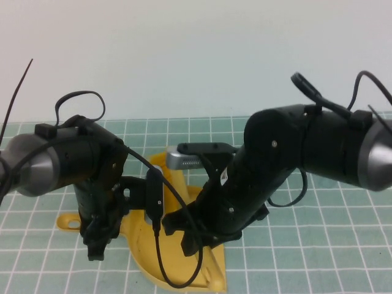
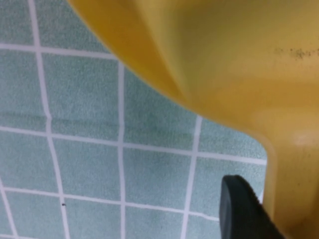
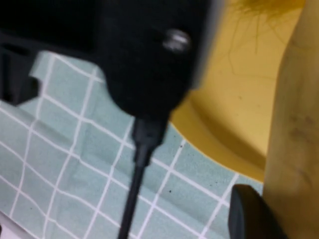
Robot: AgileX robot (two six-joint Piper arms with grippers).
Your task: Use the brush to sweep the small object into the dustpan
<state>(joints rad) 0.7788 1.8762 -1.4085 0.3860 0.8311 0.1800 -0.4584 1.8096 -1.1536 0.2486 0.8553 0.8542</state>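
On my left, the left gripper [image 1: 98, 236] sits low at the yellow dustpan [image 1: 144, 248] handle; its jaws are closed on it. Centre, the right gripper [image 1: 196, 236] hangs over the pan, apparently clamping the brush [image 3: 294, 124]. Small object hidden; pan contents unclear.

Yellow dustpan [image 1: 142, 245], green white-gridded mat [image 1: 318, 245]

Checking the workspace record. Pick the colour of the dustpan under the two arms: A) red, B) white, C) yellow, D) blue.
C: the dustpan is yellow in the high view, with the left gripper at its handle side and the right gripper over its pan.
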